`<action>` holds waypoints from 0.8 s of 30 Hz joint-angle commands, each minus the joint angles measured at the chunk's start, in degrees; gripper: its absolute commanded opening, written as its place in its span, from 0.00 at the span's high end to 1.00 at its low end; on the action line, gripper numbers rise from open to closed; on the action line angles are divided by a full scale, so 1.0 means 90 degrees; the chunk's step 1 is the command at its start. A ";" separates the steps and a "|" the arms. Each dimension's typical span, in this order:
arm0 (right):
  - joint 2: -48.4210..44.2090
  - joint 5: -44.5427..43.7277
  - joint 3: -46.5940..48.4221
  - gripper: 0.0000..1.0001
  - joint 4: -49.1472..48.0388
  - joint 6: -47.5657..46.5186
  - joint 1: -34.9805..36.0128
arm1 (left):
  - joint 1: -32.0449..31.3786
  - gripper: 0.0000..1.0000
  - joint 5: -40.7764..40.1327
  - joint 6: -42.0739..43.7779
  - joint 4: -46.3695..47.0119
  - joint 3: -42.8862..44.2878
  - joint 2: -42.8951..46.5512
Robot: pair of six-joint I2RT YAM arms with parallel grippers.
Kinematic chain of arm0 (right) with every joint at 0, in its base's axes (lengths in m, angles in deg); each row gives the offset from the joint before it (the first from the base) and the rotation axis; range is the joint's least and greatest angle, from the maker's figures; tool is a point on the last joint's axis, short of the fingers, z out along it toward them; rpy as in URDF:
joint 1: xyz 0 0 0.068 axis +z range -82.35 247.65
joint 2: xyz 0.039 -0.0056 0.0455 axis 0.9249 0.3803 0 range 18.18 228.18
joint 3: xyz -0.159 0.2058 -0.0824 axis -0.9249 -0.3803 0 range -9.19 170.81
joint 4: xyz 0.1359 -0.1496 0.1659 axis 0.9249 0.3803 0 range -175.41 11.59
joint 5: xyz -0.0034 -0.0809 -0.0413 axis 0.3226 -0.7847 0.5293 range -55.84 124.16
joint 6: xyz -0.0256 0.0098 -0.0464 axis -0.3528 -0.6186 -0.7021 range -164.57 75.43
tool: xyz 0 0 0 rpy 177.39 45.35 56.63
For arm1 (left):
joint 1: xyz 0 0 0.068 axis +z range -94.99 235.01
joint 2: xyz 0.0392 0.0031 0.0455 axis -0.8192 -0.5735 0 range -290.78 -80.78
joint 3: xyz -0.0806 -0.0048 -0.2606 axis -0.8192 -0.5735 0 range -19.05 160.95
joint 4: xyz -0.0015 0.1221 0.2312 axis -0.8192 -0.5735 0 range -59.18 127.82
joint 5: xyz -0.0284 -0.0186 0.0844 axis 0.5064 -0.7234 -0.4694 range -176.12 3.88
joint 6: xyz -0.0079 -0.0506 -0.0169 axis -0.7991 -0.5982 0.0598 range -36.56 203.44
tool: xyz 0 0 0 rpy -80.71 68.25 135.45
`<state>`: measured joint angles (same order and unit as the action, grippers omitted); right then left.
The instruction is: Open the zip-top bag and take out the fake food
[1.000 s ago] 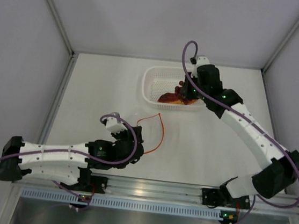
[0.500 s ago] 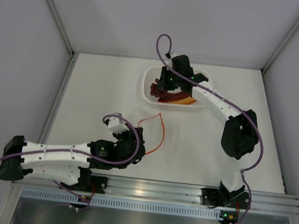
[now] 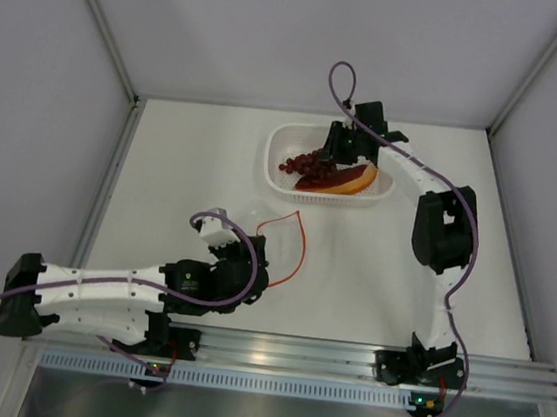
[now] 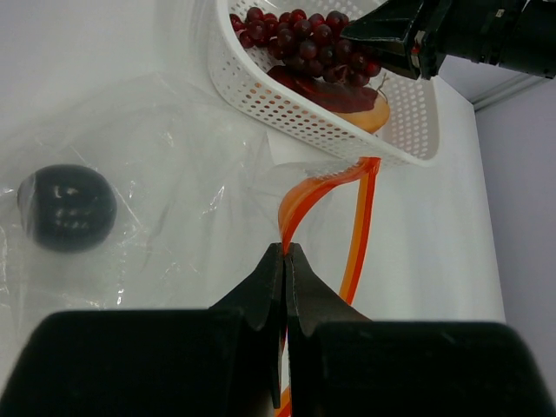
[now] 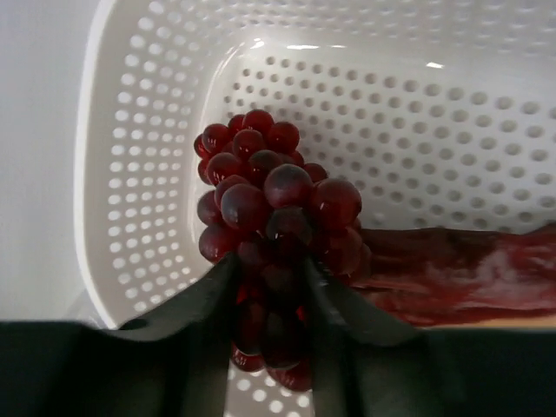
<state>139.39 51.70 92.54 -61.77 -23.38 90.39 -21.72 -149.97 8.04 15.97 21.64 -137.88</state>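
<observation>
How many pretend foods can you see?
3. The grapes and the hot-dog piece are in the white basket; the dark round fruit sits inside the clear bag. More may be hidden.

The right arm has folded its elbow upright and swung the right gripper [image 3: 326, 160] from the white basket's [image 3: 273, 173] right end to its left and partway back, so the grape cluster [image 3: 299, 162] now sits left of the uncovered hot-dog piece [image 3: 347, 181].
</observation>
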 commanded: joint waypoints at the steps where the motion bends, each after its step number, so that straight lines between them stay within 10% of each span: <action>1: -0.0127 0.0395 0.0161 0.60 -0.0214 -0.0177 -0.0329 | 0.0010 1.00 -0.0044 0.0145 0.0181 0.0303 0.0075; 4: -0.0234 0.0522 0.0220 0.28 -0.0049 -0.0283 -0.0525 | 0.0010 1.00 -0.0014 0.0184 0.0172 0.0342 0.0046; 14: -0.1708 -0.0648 -0.0530 0.21 0.0235 -0.0626 -0.0701 | 0.0010 1.00 0.0083 0.0252 0.0181 0.0528 -0.0022; 18: -0.2402 -0.1001 -0.1107 0.01 0.0196 -0.0355 -0.0710 | 0.0010 1.00 0.0112 0.0233 0.0181 0.0616 -0.0120; 24: -0.3826 0.1938 -0.3382 0.01 -0.2165 0.1482 -0.1316 | 0.0000 1.00 0.0073 -0.0020 0.0181 0.0743 -0.0257</action>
<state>109.27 57.91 68.76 -69.31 -19.31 81.50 -21.72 -148.51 9.51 16.06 25.77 -139.78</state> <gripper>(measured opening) 0.992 0.021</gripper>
